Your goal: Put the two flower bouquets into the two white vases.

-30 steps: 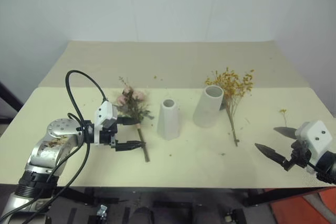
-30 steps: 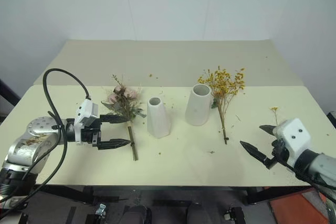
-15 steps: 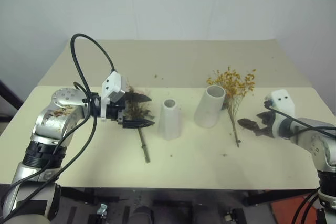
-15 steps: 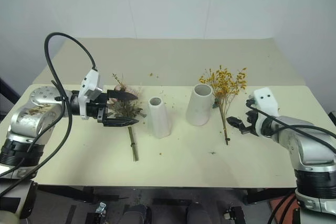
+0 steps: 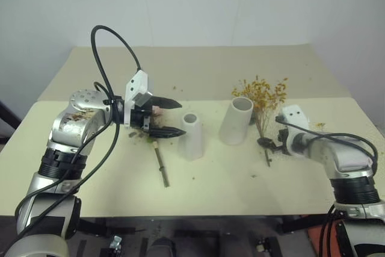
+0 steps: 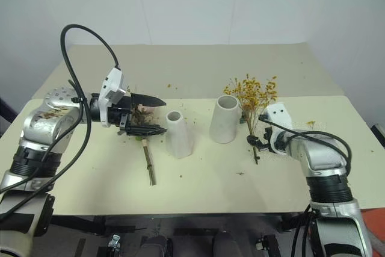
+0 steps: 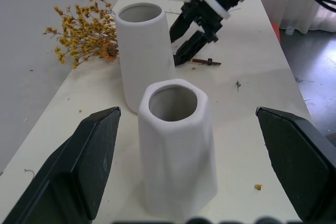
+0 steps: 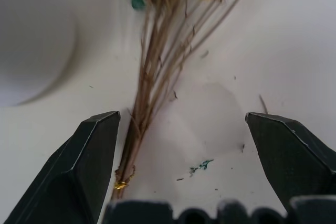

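So both white vases (image 5: 192, 135) (image 5: 236, 120) stand empty (mouths up), w/ left claw (image 5: 173, 118) and right claw (image 8: 178, 145) spread apart.

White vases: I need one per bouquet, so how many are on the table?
2. The slimmer vase stands just past the left pincer; the wider vase stands beside the yellow bouquet.

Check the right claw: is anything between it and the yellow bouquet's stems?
Nothing visible. In the right wrist view the brown stems of the yellow bouquet lie on bare table between the open right claw's fingers, toward one finger. The wider vase stands beside the stems, apart from them and outside the fingers.
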